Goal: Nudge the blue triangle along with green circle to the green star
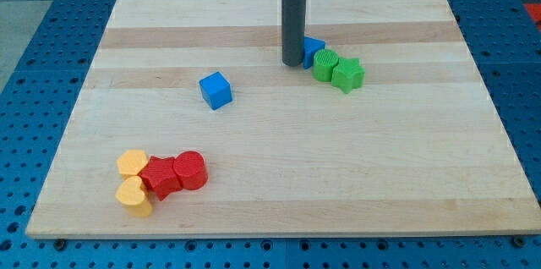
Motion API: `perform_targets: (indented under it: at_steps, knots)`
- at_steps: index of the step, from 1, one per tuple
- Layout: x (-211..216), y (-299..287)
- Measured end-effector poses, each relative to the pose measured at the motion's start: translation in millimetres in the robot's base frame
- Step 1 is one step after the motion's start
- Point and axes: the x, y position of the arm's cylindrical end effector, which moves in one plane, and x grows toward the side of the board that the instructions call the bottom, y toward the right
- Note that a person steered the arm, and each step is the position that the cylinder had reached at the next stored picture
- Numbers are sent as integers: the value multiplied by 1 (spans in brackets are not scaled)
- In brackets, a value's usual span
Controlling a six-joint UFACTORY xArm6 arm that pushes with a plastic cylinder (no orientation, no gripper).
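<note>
Right now my tip [292, 63] touches the blue triangle [314, 49] at its right; green circle [325, 64] and green star [348, 74] adjoin beyond; no claw shows.

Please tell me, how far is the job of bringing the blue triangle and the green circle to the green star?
Nearly finished. Done: the green circle already sits against the green star, and the blue triangle touches the circle on its upper left. In hand: my tip stands directly at the view's left of the triangle, apparently in contact. Left: at most a small final nudge toward the star, if any.
</note>
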Motion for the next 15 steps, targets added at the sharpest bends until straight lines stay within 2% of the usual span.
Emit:
perform_targets:
  at_steps: [2, 3, 4, 5, 6, 7, 8, 10, 11, 13, 14, 15]
  knots:
    - [0, 0]
    - [-10, -39]
    - [-29, -51]
    - [-91, -39]
    - [-99, -34]
    - [-99, -33]
    - [-73, 2]
    - [-70, 10]
    - [-48, 33]
    - [-48, 34]
    - [-26, 35]
    - [-27, 35]
